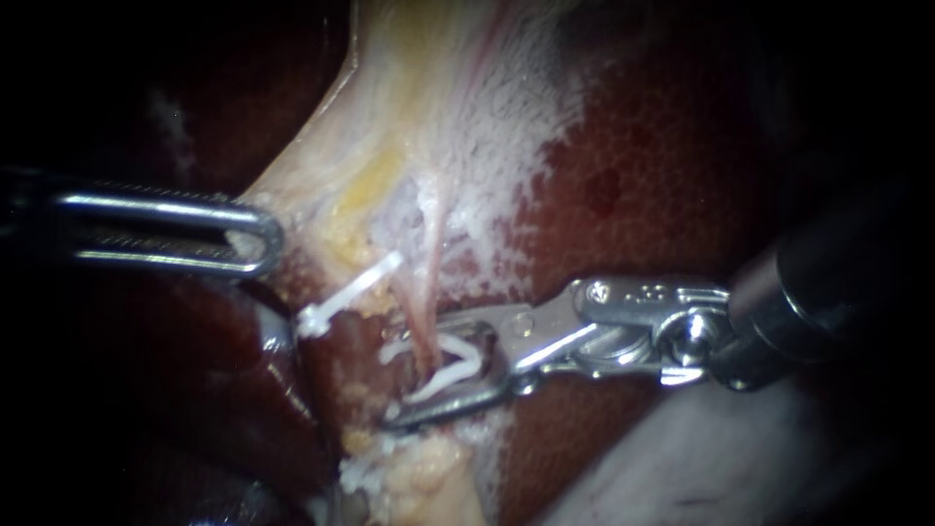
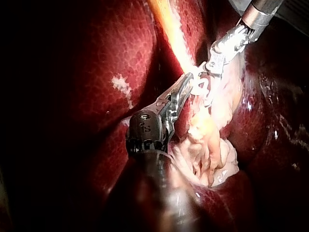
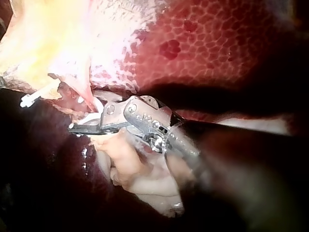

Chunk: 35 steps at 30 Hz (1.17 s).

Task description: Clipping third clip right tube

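Placement of the clip was the step in hand, as I judged it. The right instrument [image 1: 433, 372] reached in across the liver [image 1: 633, 195]. Its pincer stood wide apart and carried a white clip [image 1: 463, 365] seated against both halves. The clip was unclosed and sat around the pinkish tube [image 1: 429, 292], which ran down from the pale tissue [image 1: 390, 146] above. The views did not settle which of the task's tubes this was. A second clip [image 1: 346, 290] lay closed a little up and to the left, near the pincer but apart from it. The left instrument [image 1: 255, 239] came in from the other side, its pincer closed on the edge of the pale tissue and holding that edge out sideways. The next move, I thought, called for a full, steady squeeze until the white clip latched. The tube had to lie wholly inside the clip's mouth, clear of the second clip. After that the pincer would need to open and draw straight back without dragging the tube.
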Tool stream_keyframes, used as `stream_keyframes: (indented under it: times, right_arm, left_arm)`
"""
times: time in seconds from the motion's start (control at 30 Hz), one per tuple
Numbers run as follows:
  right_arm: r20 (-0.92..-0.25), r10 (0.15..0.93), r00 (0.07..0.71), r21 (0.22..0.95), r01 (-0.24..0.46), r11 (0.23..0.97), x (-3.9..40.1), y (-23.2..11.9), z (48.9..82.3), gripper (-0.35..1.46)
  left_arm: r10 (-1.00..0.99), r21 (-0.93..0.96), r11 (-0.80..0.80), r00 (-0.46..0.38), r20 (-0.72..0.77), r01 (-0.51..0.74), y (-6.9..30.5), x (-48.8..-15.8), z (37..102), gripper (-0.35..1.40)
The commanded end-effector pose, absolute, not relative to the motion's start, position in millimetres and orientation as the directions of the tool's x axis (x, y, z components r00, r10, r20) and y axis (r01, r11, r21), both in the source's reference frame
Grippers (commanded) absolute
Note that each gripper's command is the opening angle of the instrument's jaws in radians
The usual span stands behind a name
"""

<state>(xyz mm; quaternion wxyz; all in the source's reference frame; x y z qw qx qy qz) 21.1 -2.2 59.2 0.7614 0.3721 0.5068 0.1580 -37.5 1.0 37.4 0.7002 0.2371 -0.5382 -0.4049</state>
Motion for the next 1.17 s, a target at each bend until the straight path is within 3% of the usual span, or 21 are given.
stream_keyframes:
  times: [0.03,0.17,0.3,0.4,1.17]
  right_arm:
    - [-0.654,0.618,0.437,0.727,0.137,0.672,21.0,-2.1,59.3,0.46]
    - [-0.650,0.623,0.434,0.729,0.125,0.673,20.7,-1.7,59.5,0.29]
    - [-0.630,0.648,0.429,0.743,0.089,0.663,19.8,-1.0,59.7,-0.17]
    - [-0.626,0.651,0.430,0.746,0.087,0.660,19.3,-0.8,60.2,-0.35]
    - [-0.630,0.646,0.431,0.742,0.089,0.664,19.2,-1.5,60.7,-0.35]
  left_arm:
    - [-0.822,0.768,0.560,0.093,0.562,0.312,1.0,-37.5,37.4,-0.35]
    - [-0.822,0.768,0.560,0.093,0.562,0.312,1.0,-37.5,37.4,-0.35]
    - [-0.822,0.768,0.560,0.093,0.562,0.312,1.0,-37.5,37.4,-0.35]
    - [-0.822,0.768,0.560,0.093,0.562,0.312,1.1,-37.5,37.5,-0.35]
    - [-0.822,0.768,0.560,0.093,0.562,0.312,1.1,-37.6,37.6,-0.35]
